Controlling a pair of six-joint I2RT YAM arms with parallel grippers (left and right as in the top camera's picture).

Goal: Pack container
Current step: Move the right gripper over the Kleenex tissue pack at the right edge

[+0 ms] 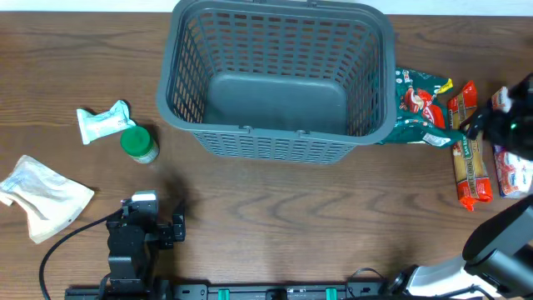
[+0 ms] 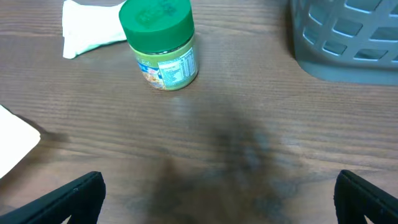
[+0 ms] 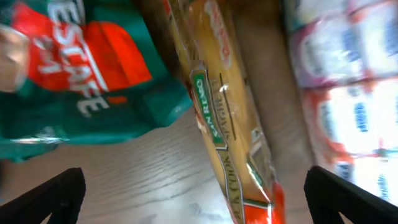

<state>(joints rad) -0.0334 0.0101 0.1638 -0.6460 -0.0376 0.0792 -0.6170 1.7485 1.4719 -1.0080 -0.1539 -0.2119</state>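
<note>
Overhead shows a dark wood-grain table [image 1: 333,218] bearing the grey container [image 1: 275,148].

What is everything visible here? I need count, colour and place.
container: one, dark grey, far centre, empty
jar: one, green lid, left of container
small packet: one, white-green, beside jar
crumpled bag: one, whitish, left edge
pouch: one, green-red, right of container
pasta pack: one, yellow-red, right of pouch
sealed pack: one, white-pink, far right
table: one, brown wood, under everything
left hand: one, black, open, near left
right hand: one, black, open, over pasta pack
</note>
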